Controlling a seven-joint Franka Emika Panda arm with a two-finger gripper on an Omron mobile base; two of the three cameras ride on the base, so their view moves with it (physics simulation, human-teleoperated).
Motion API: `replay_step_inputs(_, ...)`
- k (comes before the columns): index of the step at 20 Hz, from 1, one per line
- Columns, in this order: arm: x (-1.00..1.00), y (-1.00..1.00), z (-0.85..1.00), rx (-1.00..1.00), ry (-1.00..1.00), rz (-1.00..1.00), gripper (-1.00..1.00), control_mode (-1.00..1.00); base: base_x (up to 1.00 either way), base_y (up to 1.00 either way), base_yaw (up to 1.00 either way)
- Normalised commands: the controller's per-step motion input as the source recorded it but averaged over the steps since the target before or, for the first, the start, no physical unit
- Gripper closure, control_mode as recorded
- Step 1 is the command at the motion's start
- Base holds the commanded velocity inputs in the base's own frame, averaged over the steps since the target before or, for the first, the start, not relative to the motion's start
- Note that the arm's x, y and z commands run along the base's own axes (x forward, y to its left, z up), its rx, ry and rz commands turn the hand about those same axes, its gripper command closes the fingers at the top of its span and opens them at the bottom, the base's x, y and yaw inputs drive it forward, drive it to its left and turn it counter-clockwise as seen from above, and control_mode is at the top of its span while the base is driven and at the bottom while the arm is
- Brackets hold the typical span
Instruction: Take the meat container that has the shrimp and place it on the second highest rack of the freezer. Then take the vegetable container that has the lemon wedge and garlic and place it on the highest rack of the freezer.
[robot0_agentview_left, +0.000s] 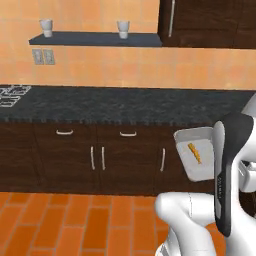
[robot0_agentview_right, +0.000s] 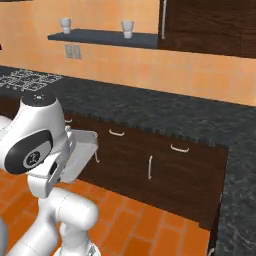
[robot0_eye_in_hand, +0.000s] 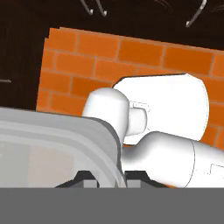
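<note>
The meat container, a pale grey tray with a raised rim, is held up in the air in front of the dark lower cabinets, well off the black speckled counter and above the orange brick floor. In the left base view it hangs tilted so that its inside faces the camera, and the shrimp, a thin orange curl much smaller than the tray, lies near its middle. The white arm crosses in front of the tray's right edge there. In the right base view the same container shows partly hidden, its open inside in view, just right of the arm's upper joint, again in front of the cabinet doors. In the hand view the claw is clenched on the container's rim: the two dark fingertips stand close together with the grey rim pinched between them, and the tray spreads away to the left of that picture. On the far wall a dark shelf carries two small white cups, with a grey wall outlet under its left end, and a stove grate sits at the far left of the counter. A dark upper cabinet hangs at the far right.
</note>
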Motion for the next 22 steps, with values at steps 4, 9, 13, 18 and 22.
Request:
replay_step_inputs(4,0.00,0.00,0.00,0.00,0.00,0.00,1.00,1.00,-0.15,0.00,1.00)
replay_step_inputs(9,0.00,0.00,0.00,0.00,0.00,0.00,1.00,1.00,-0.14,0.00,1.00)
replay_step_inputs(13,0.00,0.00,0.00,0.00,0.00,0.00,1.00,1.00,-0.15,0.00,1.00)
replay_step_inputs(18,0.00,0.00,0.00,0.00,0.00,0.00,1.00,1.00,-0.14,0.00,1.00)
replay_step_inputs(22,0.00,0.00,0.00,0.00,0.00,0.00,1.00,1.00,-0.14,0.00,1.00)
